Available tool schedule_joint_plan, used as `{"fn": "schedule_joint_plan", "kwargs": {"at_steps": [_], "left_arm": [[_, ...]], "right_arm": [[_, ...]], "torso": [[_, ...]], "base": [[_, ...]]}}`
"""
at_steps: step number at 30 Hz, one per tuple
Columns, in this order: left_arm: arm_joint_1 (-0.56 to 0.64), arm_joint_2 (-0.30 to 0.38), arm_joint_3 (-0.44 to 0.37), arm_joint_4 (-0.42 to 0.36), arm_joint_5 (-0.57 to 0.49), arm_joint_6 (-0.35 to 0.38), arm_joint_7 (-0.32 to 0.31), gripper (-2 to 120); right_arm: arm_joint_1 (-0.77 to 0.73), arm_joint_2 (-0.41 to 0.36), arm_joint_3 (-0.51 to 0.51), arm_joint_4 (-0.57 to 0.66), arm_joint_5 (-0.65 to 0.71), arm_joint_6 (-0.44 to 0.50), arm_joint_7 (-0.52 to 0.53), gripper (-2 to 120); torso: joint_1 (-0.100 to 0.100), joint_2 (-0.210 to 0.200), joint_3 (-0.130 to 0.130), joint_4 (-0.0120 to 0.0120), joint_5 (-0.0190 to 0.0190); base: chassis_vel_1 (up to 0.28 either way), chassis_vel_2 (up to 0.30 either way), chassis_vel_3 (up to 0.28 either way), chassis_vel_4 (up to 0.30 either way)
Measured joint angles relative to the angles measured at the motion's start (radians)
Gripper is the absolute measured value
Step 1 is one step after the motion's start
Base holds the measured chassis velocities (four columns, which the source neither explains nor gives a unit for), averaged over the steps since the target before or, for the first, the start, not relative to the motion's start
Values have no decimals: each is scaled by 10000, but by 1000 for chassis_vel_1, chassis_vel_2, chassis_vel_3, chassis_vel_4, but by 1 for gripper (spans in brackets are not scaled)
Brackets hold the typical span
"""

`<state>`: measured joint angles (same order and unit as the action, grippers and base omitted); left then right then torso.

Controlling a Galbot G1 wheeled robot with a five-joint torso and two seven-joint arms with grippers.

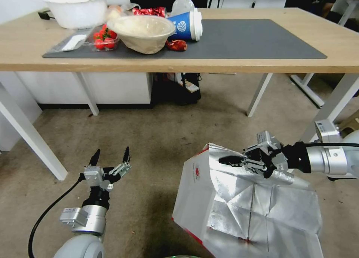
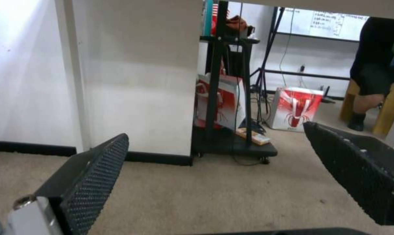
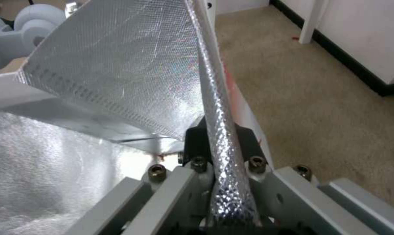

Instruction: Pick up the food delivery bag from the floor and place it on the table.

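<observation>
The food delivery bag (image 1: 224,205), white with red edges and crinkled silver foil lining, sits open on the floor (image 1: 157,138) at the lower right. My right gripper (image 1: 229,160) is shut on the bag's upper foil rim; in the right wrist view the foil edge (image 3: 219,130) runs straight between the closed jaws. My left gripper (image 1: 110,156) hovers open above the carpet to the bag's left, its black ribbed fingers (image 2: 97,173) spread with nothing between them. The table (image 1: 336,37), light wood with a dark grey mat (image 1: 254,37), stands ahead.
The table's left half holds a white tub (image 1: 76,9), a beige bowl (image 1: 142,31), tomatoes (image 1: 104,39) and a tipped blue cup (image 1: 187,26). White table legs (image 1: 33,138) flank the floor space. A black cart with red-and-white bags (image 2: 223,104) stands under the table.
</observation>
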<state>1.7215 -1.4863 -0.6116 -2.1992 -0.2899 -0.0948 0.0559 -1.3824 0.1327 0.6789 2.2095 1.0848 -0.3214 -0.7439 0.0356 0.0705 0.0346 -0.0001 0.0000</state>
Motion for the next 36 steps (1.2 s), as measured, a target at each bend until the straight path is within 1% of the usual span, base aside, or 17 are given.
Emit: {"fn": "schedule_joint_plan", "kwargs": {"at_steps": [2, 5, 6, 14, 30, 33, 35, 36], "left_arm": [[1, 2, 1, 0, 0, 2, -6, 100], [9, 15, -5, -6, 4, 9, -17, 100], [9, 15, -5, -6, 4, 9, -17, 100], [16, 34, -20, -61, 14, 57, -29, 100], [8, 26, -16, -95, 17, 83, -38, 100], [9, 18, -14, -116, 20, 91, -44, 100], [15, 13, -16, -163, 23, 100, -47, 100], [15, 13, -16, -163, 23, 100, -47, 100]], "right_arm": [[-1, -1, 0, 0, 0, -2, 0, 0], [-1, -20, -3, -3, 1, -6, 1, 0], [-1, -20, -3, -3, 1, -6, 1, 0], [9, -135, -7, -7, 67, -12, -9, 0], [22, -230, -7, -26, 175, -40, -28, 0], [28, -257, -7, -30, 214, -50, -27, 0], [34, -283, -6, -30, 233, -55, -23, 0], [34, -283, -6, -30, 233, -55, -23, 0]], "torso": [[2, 51, 50, 0, -1], [19, 216, 196, -1, -1], [19, 216, 196, -1, -1], [68, 611, 548, -1, 0], [115, 902, 789, 0, 0], [132, 1005, 875, 0, 0], [160, 1169, 1010, 0, -1], [160, 1169, 1010, 0, -1]], "base": [[0, 0, 0, 0], [0, 0, 0, 0], [0, 0, 0, 0], [0, 0, 0, 0], [0, 0, 0, 0], [0, 0, 0, 0], [0, 0, 0, 0], [0, 0, 0, 0]]}}
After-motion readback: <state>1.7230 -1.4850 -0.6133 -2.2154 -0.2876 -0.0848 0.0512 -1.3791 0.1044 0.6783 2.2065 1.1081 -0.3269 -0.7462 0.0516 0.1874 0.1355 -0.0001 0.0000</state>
